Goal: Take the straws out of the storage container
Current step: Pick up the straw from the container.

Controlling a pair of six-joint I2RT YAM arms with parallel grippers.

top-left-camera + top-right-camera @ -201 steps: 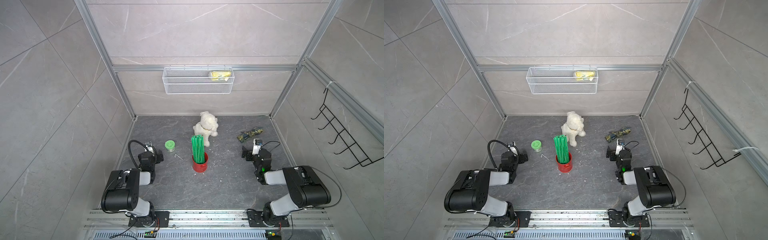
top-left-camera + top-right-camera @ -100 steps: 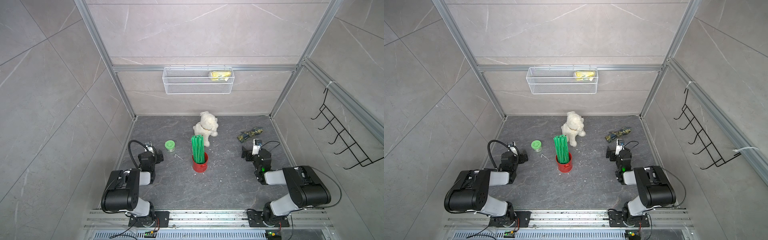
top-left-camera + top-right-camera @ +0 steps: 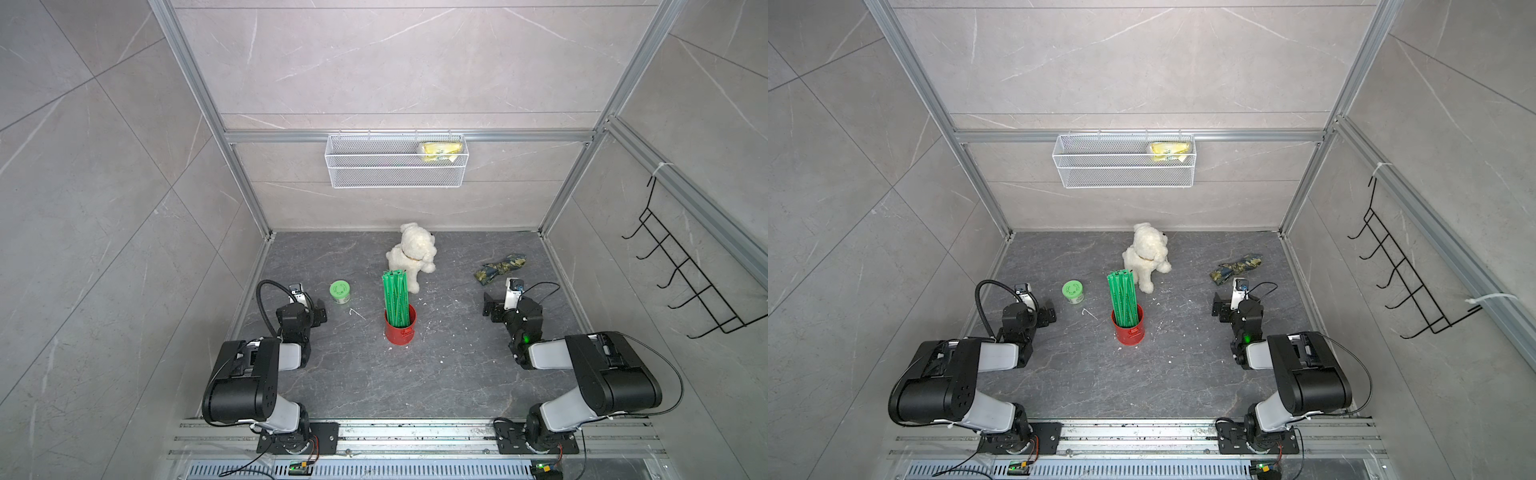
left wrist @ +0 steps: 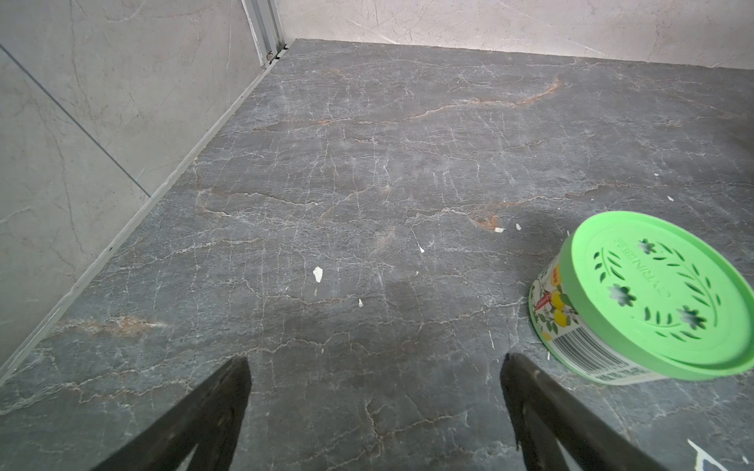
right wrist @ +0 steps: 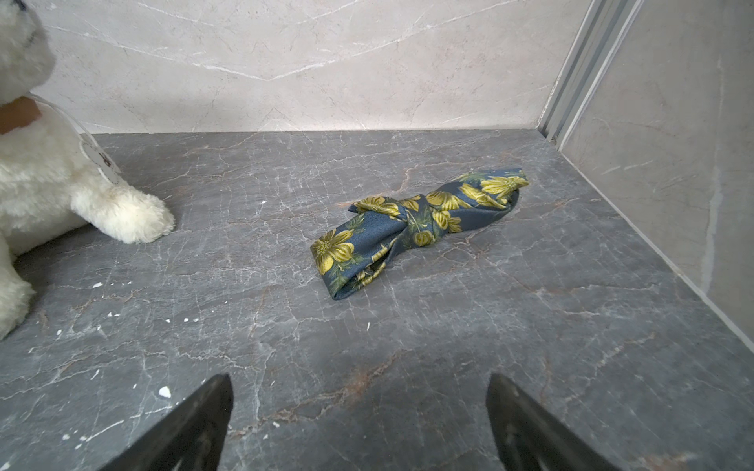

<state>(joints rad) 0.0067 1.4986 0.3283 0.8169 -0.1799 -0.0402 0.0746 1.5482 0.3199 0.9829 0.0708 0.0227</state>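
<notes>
A bundle of bright-green straws [image 3: 397, 297] [image 3: 1123, 297] stands upright in the storage container [image 3: 400, 331] [image 3: 1128, 331], a small red can in the middle of the dark floor. My left gripper [image 3: 306, 308] [image 4: 375, 367] rests low, to the left of the can and well apart from it. It is open, with only bare floor between its fingers. My right gripper [image 3: 503, 307] [image 5: 359, 379] sits to the right of the can, also apart from it. It is open and holds nothing. Neither wrist view shows the can or the straws.
A green-lidded jar [image 3: 340, 291] [image 4: 653, 297] stands just beside my left gripper. A white plush dog [image 3: 411, 259] [image 5: 49, 175] sits behind the can. A floral cloth [image 3: 500, 268] [image 5: 416, 220] lies ahead of my right gripper. A wire basket [image 3: 395, 176] and a hook rack [image 3: 685, 274] hang on the walls.
</notes>
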